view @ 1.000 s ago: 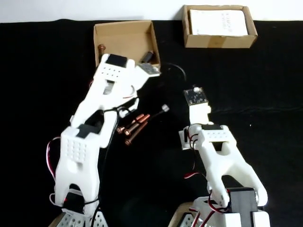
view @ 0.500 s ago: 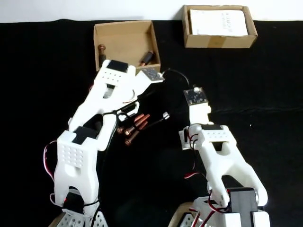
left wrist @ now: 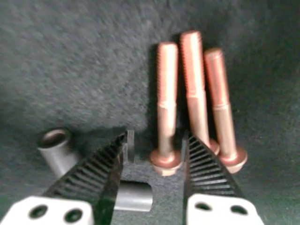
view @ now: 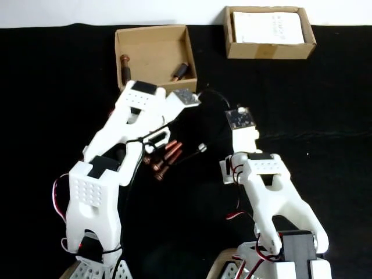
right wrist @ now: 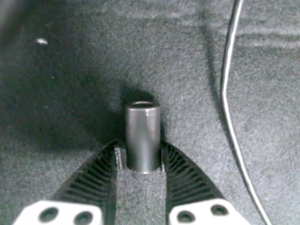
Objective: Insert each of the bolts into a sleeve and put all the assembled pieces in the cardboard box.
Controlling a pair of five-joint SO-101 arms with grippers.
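Top right: 2nd cardboard box [view: 270, 51], white printed sheet [view: 268, 27] lying flat inside, nearly filling it. Black felt cloth [view: 337, 116] covers the whole table. Pale wall strip [view: 87, 11] runs behind the far edge.

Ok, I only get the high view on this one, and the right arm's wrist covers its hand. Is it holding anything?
Observer: Yes. The right hand is shut on a dark sleeve, held upright with its open end up.
Operator: And has the left one got a bolt?
Observer: Not yet. The left hand is open, with its fingers either side of the head of one copper bolt.
Operator: Any sleeve near it?
Observer: A grey sleeve sits just outside one finger.
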